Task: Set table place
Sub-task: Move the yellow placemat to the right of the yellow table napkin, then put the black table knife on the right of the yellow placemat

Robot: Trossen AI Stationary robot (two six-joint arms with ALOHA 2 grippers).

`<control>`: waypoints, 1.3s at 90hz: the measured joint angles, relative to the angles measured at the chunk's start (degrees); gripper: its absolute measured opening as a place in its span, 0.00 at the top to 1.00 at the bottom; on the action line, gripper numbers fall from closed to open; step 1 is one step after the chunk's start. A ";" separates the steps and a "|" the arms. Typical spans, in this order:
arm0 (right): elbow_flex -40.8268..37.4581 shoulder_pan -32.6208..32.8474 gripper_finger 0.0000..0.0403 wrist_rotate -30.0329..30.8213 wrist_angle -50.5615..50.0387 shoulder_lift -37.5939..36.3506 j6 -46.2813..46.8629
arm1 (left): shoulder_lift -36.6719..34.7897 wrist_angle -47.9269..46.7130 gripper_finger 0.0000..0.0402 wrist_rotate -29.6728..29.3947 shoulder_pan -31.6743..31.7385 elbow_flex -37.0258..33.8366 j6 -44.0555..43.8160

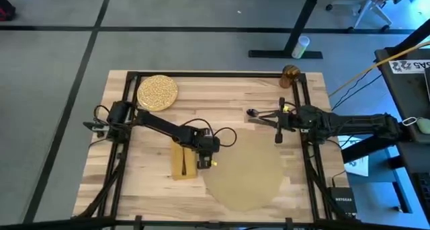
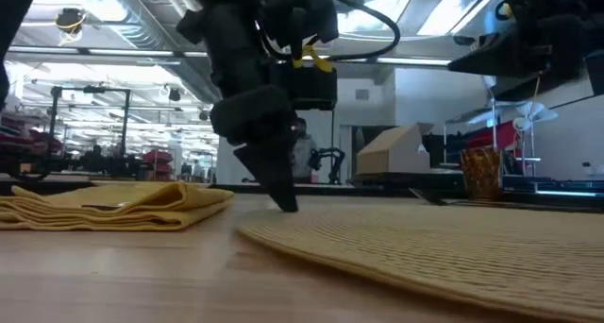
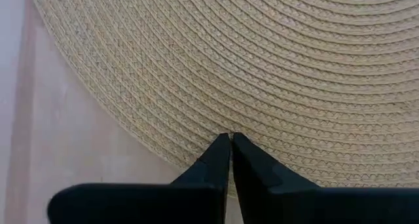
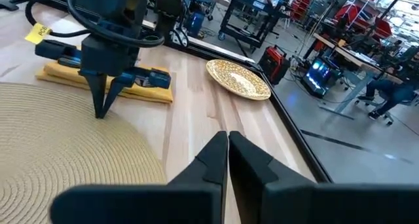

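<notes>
Your left gripper (image 3: 230,137) stood with fingers pressed together, holding nothing, at the placemat (image 1: 252,169) edge beside the napkin (image 1: 183,161); your right gripper (image 4: 227,136) was also closed, empty.

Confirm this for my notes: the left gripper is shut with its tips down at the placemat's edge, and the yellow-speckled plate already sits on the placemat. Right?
Not quite. The plate is not on the placemat; the high view shows it at the table's far left corner. The left gripper is indeed shut at the placemat's edge.
</notes>
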 joint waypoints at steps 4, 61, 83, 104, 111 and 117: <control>0.00 0.00 1.00 0.00 0.07 0.00 0.00 | -0.02 -0.64 1.00 -0.36 0.28 0.01 0.37; 0.00 0.00 1.00 -0.46 -0.97 0.00 -0.02 | -1.65 -8.89 1.00 -4.81 3.05 -0.27 3.17; 0.00 0.01 1.00 -0.48 -1.23 0.00 -0.04 | -5.60 -8.81 1.00 -5.26 4.72 -4.44 1.93; 0.00 0.00 1.00 -0.48 -1.16 0.00 -0.81 | -10.95 -7.49 1.00 -6.39 3.88 -5.63 0.64; 0.16 0.00 0.99 -0.48 -1.50 0.00 -0.78 | -12.94 -6.30 1.00 -6.37 3.09 -5.57 0.87; 0.99 0.00 0.98 -0.48 -2.21 0.44 -0.11 | -14.90 -5.70 1.00 -6.35 2.39 -5.57 0.83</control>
